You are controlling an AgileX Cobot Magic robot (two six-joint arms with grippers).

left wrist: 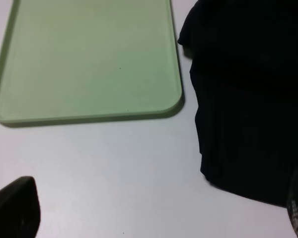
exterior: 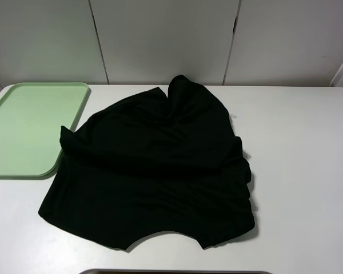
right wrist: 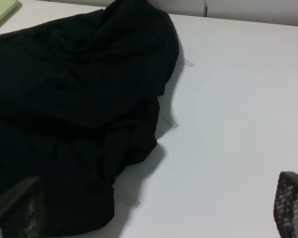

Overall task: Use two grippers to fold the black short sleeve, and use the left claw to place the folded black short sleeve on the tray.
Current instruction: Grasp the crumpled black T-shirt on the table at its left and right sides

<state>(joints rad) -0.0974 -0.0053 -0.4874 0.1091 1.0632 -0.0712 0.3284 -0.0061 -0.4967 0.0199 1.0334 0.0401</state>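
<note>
The black short sleeve (exterior: 154,171) lies rumpled and loosely spread in the middle of the white table, one corner overlapping the tray's near right edge. The pale green tray (exterior: 23,125) sits at the far left with nothing on it. Neither arm shows in the exterior high view. The left wrist view looks down on the tray (left wrist: 89,59) and the shirt's edge (left wrist: 248,99); my left gripper (left wrist: 156,213) is open above bare table, its fingertips (left wrist: 12,208) far apart. My right gripper (right wrist: 154,208) is open too, hovering over the shirt's right edge (right wrist: 79,99).
The white table (exterior: 303,171) stretches to the right of the shirt. Small clear tape strips (right wrist: 171,122) lie on it beside the fabric. A white panelled wall (exterior: 160,40) stands behind. A grey bar (exterior: 177,272) shows at the near edge.
</note>
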